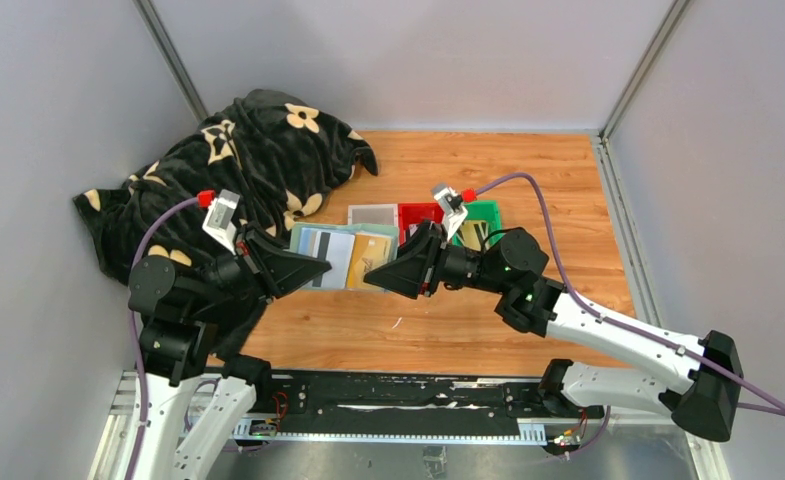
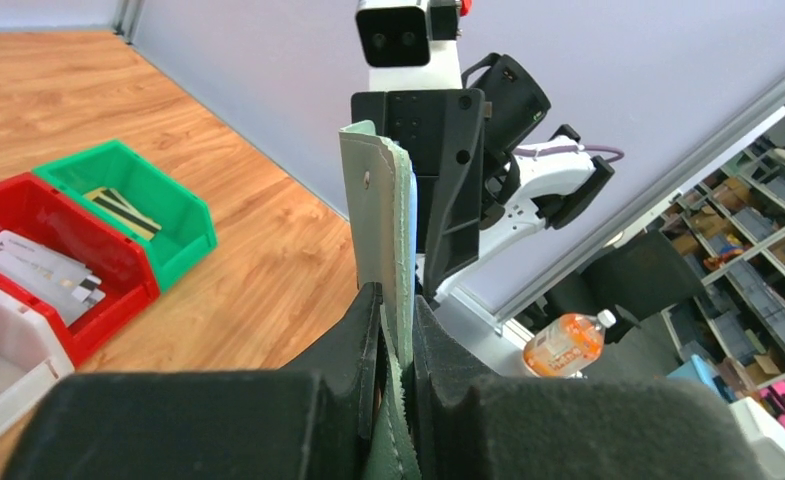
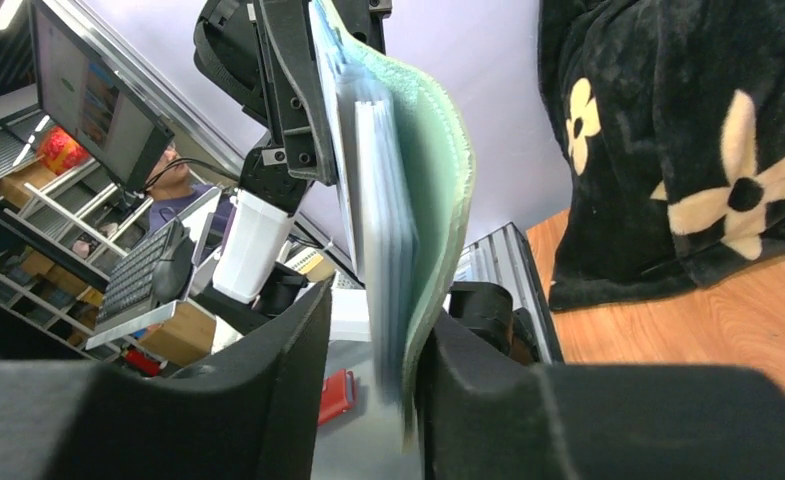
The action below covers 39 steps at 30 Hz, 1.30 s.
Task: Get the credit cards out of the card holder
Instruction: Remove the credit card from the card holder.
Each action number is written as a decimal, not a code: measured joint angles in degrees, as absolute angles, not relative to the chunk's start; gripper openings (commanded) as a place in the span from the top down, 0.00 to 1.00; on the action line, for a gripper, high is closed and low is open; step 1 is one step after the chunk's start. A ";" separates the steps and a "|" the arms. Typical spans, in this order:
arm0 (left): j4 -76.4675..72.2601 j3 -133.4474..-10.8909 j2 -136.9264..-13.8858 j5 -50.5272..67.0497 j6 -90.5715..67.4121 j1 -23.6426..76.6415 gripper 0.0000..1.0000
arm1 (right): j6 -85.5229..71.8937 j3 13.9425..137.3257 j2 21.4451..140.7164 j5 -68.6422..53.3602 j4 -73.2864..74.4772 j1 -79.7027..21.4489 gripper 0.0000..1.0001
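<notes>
Card holder [image 1: 301, 238]: open, held above the table [image 1: 568, 200] between both arms, credit cards [image 1: 330, 255] in its slots. Left gripper [image 2: 396, 320]: pinching one edge. Right gripper [image 3: 373, 335]: fingers spread loosely around the opposite edge.

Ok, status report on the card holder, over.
Left tool shut on card holder edge. Right tool open, straddling opposite edge. Cards in their slots. Trays behind, apart.

The top camera hangs high behind the arm bases [image 1: 230, 372], looking down over the whole counter [image 1: 528, 180]. The wrist cameras sit close behind the left claw [image 2: 396, 300] and right claw [image 3: 378, 305] — facing each other, both seeing the holder [image 2: 373, 210] between them edge-on.
</notes>
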<state>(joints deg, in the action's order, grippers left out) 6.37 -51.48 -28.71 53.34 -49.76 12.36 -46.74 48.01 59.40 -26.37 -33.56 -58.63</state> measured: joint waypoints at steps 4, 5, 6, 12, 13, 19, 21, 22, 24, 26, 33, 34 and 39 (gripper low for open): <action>6.39 -50.63 -29.36 52.80 -50.33 12.36 1.00 | -48.95 46.48 59.11 -26.70 -35.46 -56.97 0.36; 6.37 -50.43 -29.67 52.95 -50.74 12.36 1.00 | -49.36 46.22 58.92 -26.98 -35.57 -56.25 0.34; 6.33 -50.22 -29.93 52.97 -51.16 12.34 1.00 | -49.76 46.15 58.61 -27.14 -35.48 -55.24 0.33; 6.09 -49.91 -31.05 52.97 -53.36 12.05 1.00 | -50.54 46.24 52.36 -27.00 -31.40 -47.44 0.31; 6.07 -49.91 -31.16 52.99 -53.63 12.01 1.00 | -50.57 46.35 51.22 -26.85 -30.57 -46.33 0.31; 6.09 -49.91 -31.77 52.86 -54.68 11.64 1.00 | -50.92 49.32 47.75 -26.94 -26.98 -42.94 0.40; 6.09 -49.91 -31.94 52.86 -54.74 11.62 1.00 | -51.66 49.78 48.42 -28.47 -27.35 -42.94 0.42; 6.09 -49.91 -31.99 52.86 -54.78 11.60 1.00 | -52.21 49.87 48.99 -29.30 -27.77 -42.94 0.43; 6.11 -49.91 -32.05 52.86 -54.87 11.55 1.00 | -53.56 49.89 50.72 -30.79 -29.08 -42.96 0.44; 6.11 -49.91 -32.03 52.88 -54.89 11.46 1.00 | -54.83 49.89 52.86 -32.14 -30.39 -43.33 0.46; 6.13 -49.91 -32.05 52.90 -54.87 11.42 1.00 | -56.99 50.78 60.05 -35.62 -33.10 -47.11 0.54; 6.13 -49.91 -32.10 52.88 -54.87 11.42 1.00 | -57.23 51.24 61.49 -36.16 -33.47 -48.01 0.54; 6.13 -49.91 -32.27 52.90 -54.87 11.40 1.00 | -57.52 52.21 64.77 -37.67 -34.96 -50.11 0.54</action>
